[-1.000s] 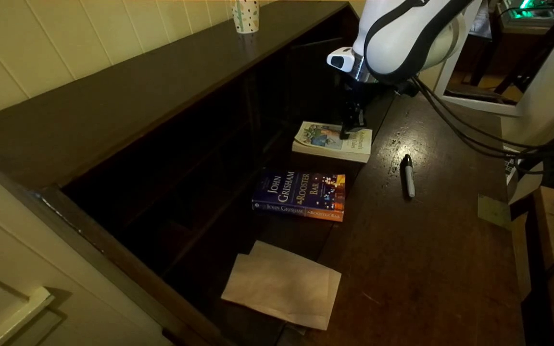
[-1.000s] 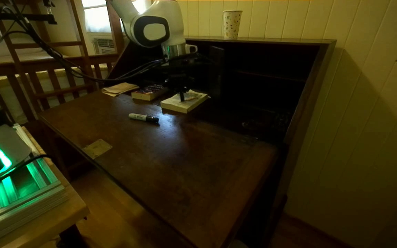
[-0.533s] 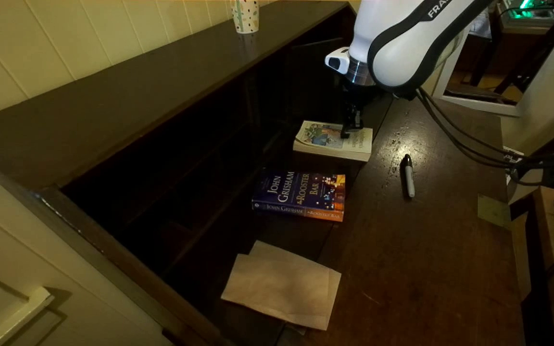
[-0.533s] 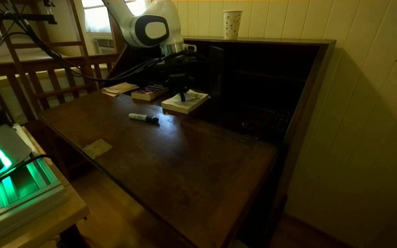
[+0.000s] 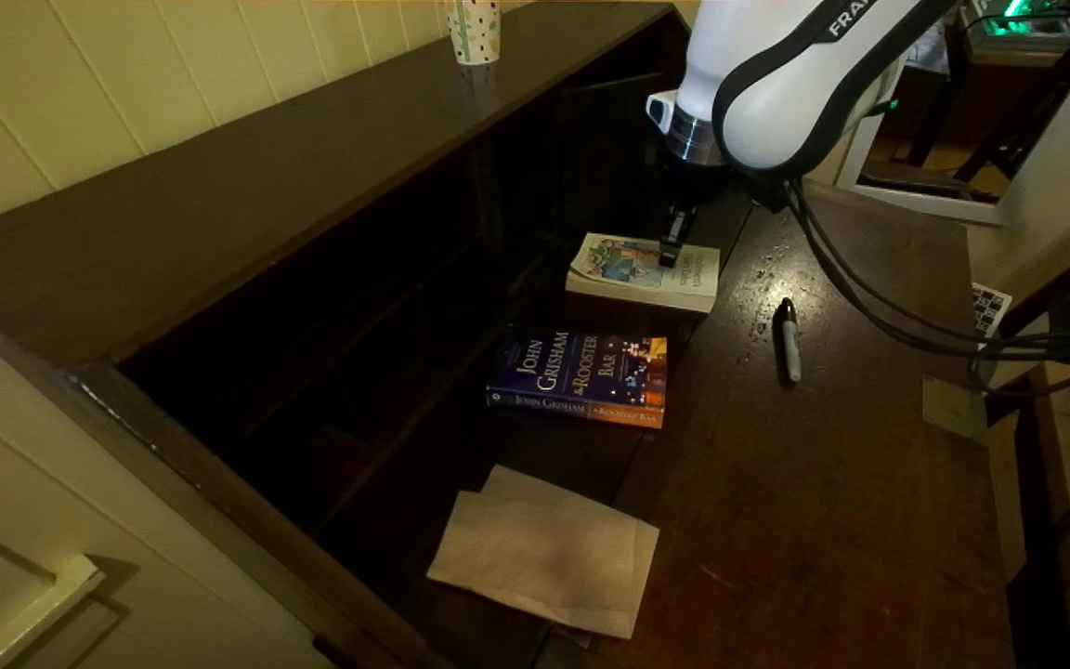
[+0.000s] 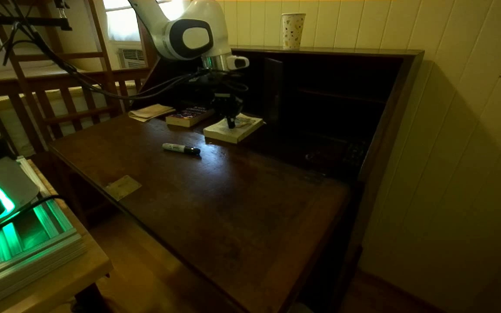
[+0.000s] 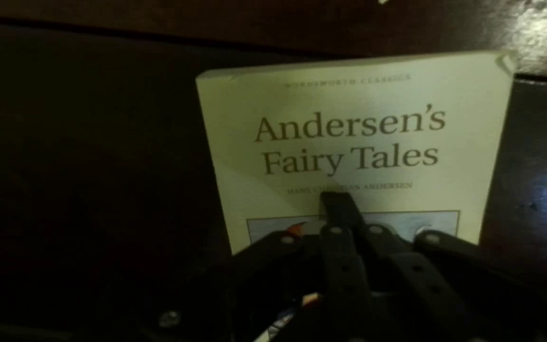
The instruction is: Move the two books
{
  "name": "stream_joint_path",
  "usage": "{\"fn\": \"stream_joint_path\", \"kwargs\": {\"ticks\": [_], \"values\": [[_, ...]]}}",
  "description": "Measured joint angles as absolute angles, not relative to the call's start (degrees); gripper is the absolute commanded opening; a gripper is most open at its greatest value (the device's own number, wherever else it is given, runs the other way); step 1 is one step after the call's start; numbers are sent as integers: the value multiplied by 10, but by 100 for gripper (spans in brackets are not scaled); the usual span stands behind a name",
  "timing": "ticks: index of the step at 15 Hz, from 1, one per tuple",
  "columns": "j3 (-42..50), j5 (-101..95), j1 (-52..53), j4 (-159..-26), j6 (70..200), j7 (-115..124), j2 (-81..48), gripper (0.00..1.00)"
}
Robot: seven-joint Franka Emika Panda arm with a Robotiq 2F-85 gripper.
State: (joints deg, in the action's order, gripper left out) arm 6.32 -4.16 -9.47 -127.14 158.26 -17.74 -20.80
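The pale whitish-green book lies flat on the dark desk, its title side up, and shows in both exterior views. Over its cover my gripper points down, fingertips together with nothing between them. In the wrist view the gripper covers the lower part of the pale book, its tips just below the author line. Whether the tips press on the cover or hover just above it, I cannot tell. The dark blue book with orange marks lies flat beside it, apart from the gripper; an exterior view also shows the blue book.
Folded tan paper lies beyond the blue book. A marker rests on the desk's front part. Dark shelf compartments rise behind the books, with a small upright door. A patterned cup stands on the top ledge.
The wrist has turned about its axis and its cables have swung, while the shut fingertips stay over the pale book. That book has shifted very slightly. The blue book has not moved.
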Motion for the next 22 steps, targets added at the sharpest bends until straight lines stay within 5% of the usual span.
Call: {"fn": "stream_joint_path", "kwargs": {"ticks": [22], "values": [[241,-58,-62,-1365,1589,201,-169,0]]}}
